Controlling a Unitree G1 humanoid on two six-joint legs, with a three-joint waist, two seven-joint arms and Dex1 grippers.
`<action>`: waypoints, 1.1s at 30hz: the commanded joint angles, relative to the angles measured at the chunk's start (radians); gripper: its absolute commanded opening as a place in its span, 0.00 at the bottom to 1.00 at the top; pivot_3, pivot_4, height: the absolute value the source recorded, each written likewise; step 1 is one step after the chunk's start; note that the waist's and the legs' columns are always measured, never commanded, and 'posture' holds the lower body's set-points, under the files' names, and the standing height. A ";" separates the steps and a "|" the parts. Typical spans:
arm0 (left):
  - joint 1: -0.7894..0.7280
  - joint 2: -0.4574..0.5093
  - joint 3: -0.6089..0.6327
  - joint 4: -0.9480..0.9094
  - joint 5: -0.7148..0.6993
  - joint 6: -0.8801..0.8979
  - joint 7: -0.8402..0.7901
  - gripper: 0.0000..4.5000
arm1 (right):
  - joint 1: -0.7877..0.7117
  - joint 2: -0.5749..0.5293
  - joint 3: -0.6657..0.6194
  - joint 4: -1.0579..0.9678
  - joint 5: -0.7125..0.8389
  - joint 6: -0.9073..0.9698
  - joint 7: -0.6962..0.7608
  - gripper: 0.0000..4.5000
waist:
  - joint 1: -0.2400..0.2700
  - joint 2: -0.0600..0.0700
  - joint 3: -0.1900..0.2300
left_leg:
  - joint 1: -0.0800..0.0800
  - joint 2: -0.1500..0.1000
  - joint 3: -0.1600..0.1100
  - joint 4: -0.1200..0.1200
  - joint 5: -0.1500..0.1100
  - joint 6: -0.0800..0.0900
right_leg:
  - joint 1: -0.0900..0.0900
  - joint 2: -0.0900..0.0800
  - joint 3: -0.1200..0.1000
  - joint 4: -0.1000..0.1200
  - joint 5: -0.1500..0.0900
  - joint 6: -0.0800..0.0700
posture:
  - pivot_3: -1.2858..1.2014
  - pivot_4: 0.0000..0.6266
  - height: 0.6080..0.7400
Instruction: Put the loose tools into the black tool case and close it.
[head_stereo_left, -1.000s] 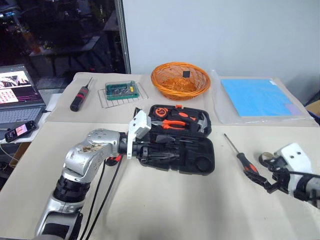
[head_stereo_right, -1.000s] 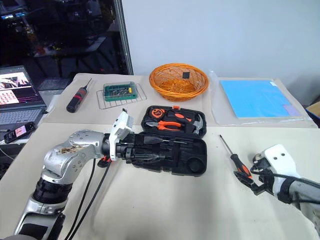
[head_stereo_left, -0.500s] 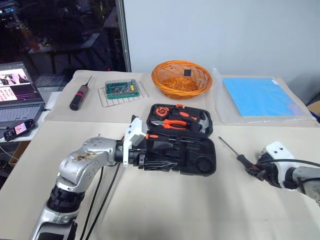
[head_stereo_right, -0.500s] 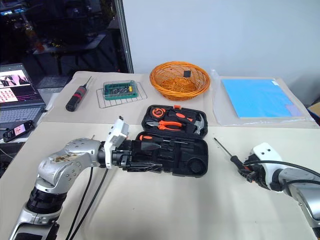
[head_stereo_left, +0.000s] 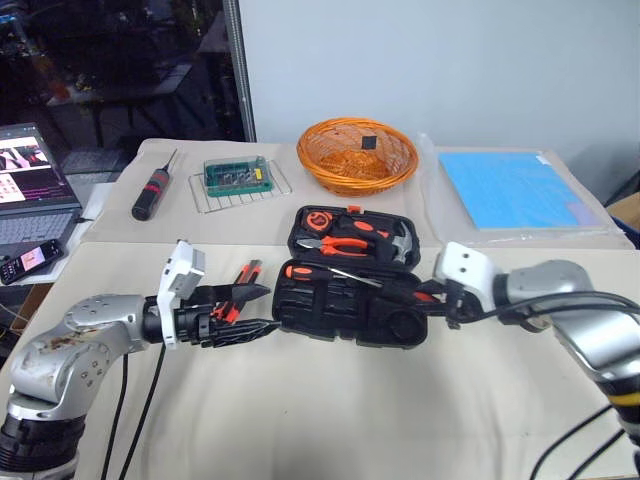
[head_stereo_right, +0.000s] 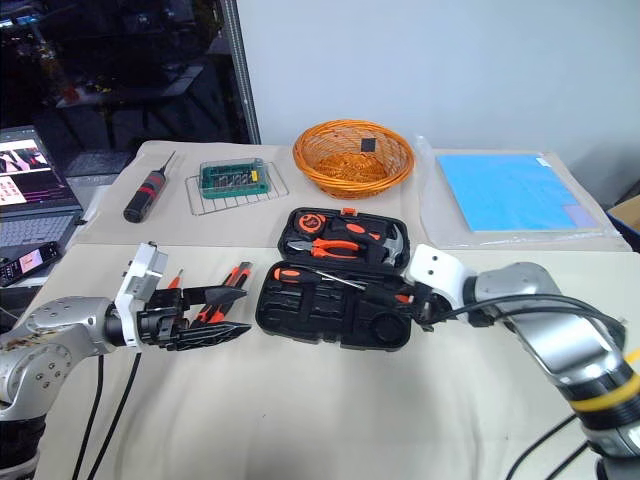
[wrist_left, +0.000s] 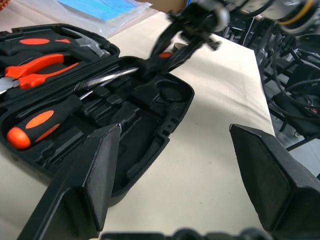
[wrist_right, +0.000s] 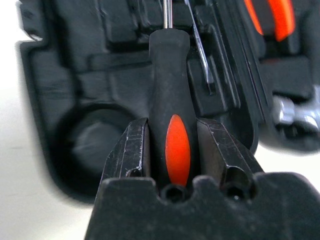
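The black tool case (head_stereo_left: 340, 322) lies open at the table's middle. One long orange-and-black screwdriver (head_stereo_left: 310, 272) rests across its near half. My right gripper (head_stereo_left: 437, 302) is shut on the handle of a second long screwdriver (wrist_right: 172, 100) and holds it over the near half's right end, shaft pointing into the case. To the left of the case my left gripper (head_stereo_left: 268, 305) is open and empty, pointing at the case's left edge. An orange-black utility knife (head_stereo_right: 232, 277) lies on the table just behind its fingers, partly hidden.
Orange-handled pliers (head_stereo_left: 345, 247) and a hammer sit in the case's far half. Behind it stand an orange basket (head_stereo_left: 357, 158), a green-topped wire tray (head_stereo_left: 237, 178) and a black screwdriver with a red band (head_stereo_left: 150, 195). Blue sheet (head_stereo_left: 515, 190) back right; laptop (head_stereo_left: 35, 185) far left.
My right gripper closed on the screwdriver that lay on the table at the right and carried it left to the case. My left gripper drew back left off the case.
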 joint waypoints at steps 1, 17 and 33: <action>0.014 0.005 0.028 -0.078 -0.051 0.005 0.033 0.83 | -0.065 0.022 0.045 0.120 -0.100 -0.113 0.056 0.22 | -0.001 0.000 0.000 | -0.002 0.000 0.000 0.000 0.003 -0.005 | -0.002 0.000 0.000 0.000 0.001 0.001 | 0.52 0.24 1.00; 0.025 0.015 0.015 -0.106 -0.060 -0.011 0.100 0.83 | -0.127 0.141 0.061 0.238 -0.167 -0.186 0.200 0.64 | -0.003 0.000 0.000 | 0.000 0.001 -0.001 -0.001 0.002 -0.005 | 0.000 0.002 -0.002 0.001 0.002 -0.001 | 0.52 0.24 1.00; 0.083 0.015 0.016 -0.032 0.015 -0.109 0.075 0.83 | 0.108 0.406 -0.288 0.047 0.088 -0.053 -0.136 0.00 | -0.005 0.000 0.000 | 0.000 0.004 -0.001 -0.002 0.003 -0.007 | -0.002 0.005 -0.002 0.002 0.005 -0.005 | 0.52 0.24 1.00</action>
